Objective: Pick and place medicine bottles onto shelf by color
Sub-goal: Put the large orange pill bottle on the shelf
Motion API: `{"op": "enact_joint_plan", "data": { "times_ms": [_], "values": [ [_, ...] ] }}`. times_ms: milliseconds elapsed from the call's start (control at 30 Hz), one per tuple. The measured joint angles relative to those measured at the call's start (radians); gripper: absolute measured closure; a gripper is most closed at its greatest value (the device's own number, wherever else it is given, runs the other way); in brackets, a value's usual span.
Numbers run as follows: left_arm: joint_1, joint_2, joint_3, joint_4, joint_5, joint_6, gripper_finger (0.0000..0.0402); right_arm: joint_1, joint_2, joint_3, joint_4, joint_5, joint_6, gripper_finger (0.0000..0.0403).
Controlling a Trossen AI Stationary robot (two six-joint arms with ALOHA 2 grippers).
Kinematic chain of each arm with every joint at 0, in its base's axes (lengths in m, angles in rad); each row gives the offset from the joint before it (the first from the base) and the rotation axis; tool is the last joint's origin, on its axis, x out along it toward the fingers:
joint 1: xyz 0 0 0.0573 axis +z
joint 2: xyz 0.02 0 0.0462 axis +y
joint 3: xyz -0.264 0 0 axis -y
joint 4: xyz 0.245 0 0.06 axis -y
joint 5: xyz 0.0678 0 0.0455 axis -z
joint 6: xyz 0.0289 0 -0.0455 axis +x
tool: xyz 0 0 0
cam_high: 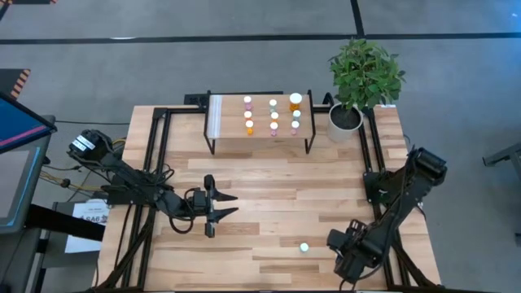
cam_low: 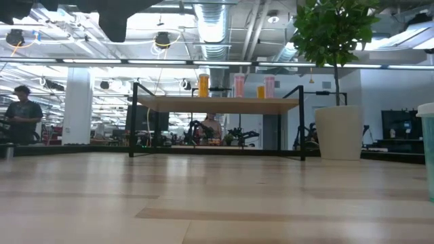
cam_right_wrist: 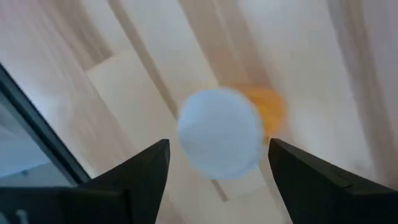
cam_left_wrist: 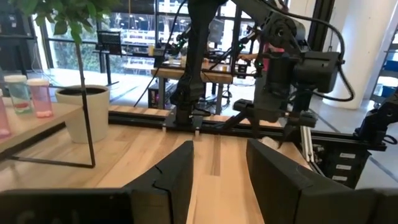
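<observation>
The shelf (cam_high: pixel 260 134) stands at the table's far middle with several bottles (cam_high: pixel 273 115) upright on it, pink, orange and green; it also shows in the low view (cam_low: pixel 217 105). A green bottle (cam_high: pixel 304 247) stands alone on the table near the front. My right gripper (cam_high: pixel 355 232) is at the front right, pointing down, open. In its wrist view its fingers (cam_right_wrist: pixel 217 168) stand on either side of an orange bottle's white cap (cam_right_wrist: pixel 219 132), apart from it. My left gripper (cam_high: pixel 226 205) is open and empty over the table's middle left.
A white plant pot (cam_high: pixel 345 119) with a leafy plant stands right of the shelf. Black frame rails (cam_high: pixel 159 163) run along the table's left and right sides. A green bottle (cam_low: pixel 427 152) shows at the low view's right edge.
</observation>
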Motion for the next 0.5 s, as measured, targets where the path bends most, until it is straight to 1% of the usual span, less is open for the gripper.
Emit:
{"op": "enact_joint_plan", "data": {
  "times_ms": [167,300,433,500],
  "values": [
    [0.0,0.0,0.0,-0.007,0.0,-0.01,0.0265,-0.005,0.007,-0.013,0.005,-0.001,0.001,0.0106],
    [0.0,0.0,0.0,-0.007,0.0,-0.01,0.0265,-0.021,0.006,-0.012,0.004,-0.001,-0.028,0.0106],
    [0.0,0.0,0.0,-0.007,0.0,-0.01,0.0265,-0.033,0.006,-0.012,0.0,0.0,-0.145,0.0106],
    [0.0,0.0,0.0,-0.007,0.0,-0.01,0.0265,-0.03,0.006,-0.012,0.014,0.02,-0.195,0.0106]
  ]
}}
